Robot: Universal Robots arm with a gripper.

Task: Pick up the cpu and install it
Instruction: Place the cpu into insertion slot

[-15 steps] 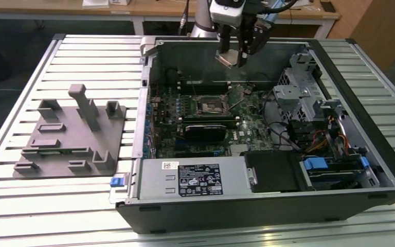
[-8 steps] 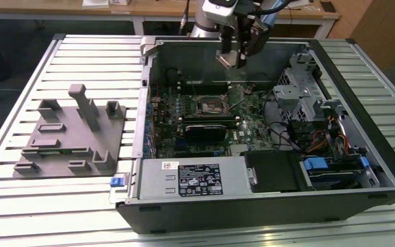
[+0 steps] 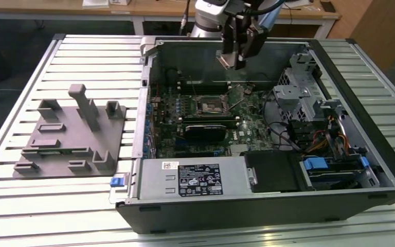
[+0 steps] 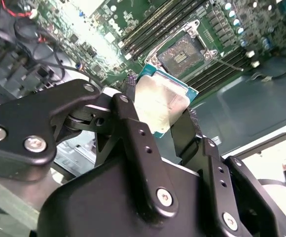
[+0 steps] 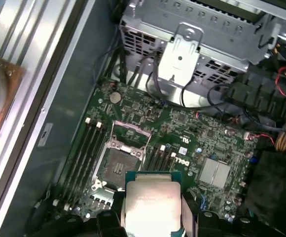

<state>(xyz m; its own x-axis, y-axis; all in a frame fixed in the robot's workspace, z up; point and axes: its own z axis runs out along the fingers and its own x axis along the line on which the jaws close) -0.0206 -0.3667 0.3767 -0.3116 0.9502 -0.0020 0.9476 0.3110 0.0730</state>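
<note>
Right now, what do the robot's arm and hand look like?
The arm is a rounded silvery-grey tube ending in black wrist hardware. The hand is matte black: two flat, straight fingers with small holes along them, hinged on chunky linkage bars and fastened with silver screws.

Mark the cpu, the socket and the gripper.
cpu (image 4: 159, 104), second wrist view, middle of its silvery top.
socket (image 5: 119, 166), first wrist view, centre of its contact field.
gripper (image 3: 232, 61), exterior view, between its fingertips.

Illegible sticker (image 3: 199, 178) on metal cover (image 3: 149, 177)
</note>
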